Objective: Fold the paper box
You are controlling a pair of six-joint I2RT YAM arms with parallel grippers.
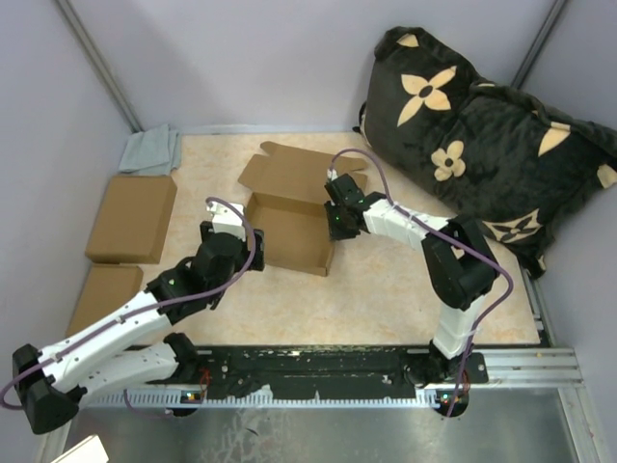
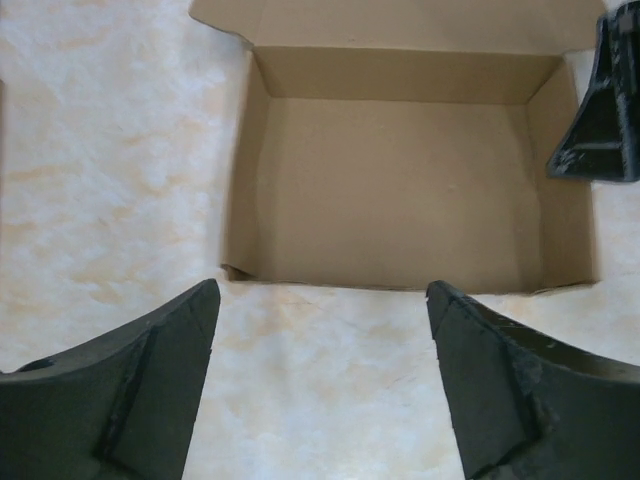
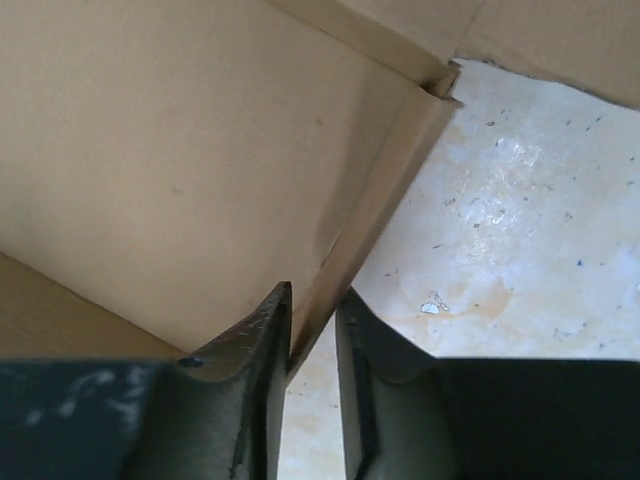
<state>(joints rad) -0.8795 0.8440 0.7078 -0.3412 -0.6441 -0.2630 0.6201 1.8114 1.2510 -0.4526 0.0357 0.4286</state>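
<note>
The paper box (image 1: 294,234) stands as an open brown tray in the middle of the table, its lid flap (image 1: 289,172) lying flat behind it. My right gripper (image 1: 335,224) sits over the box's right wall. In the right wrist view, that gripper (image 3: 312,310) has one finger inside the tray and one outside, closing on the wall (image 3: 375,210) at the tips. My left gripper (image 1: 243,253) hovers just left of the box. Seen from the left wrist, it (image 2: 322,290) stands wide open over bare table, short of the near wall of the box (image 2: 400,190).
Two brown cardboard blocks (image 1: 132,217) (image 1: 104,294) lie at the left, with a grey cloth (image 1: 149,149) behind them. A large black cushion with tan flowers (image 1: 482,145) fills the back right corner. Grey walls close in the table.
</note>
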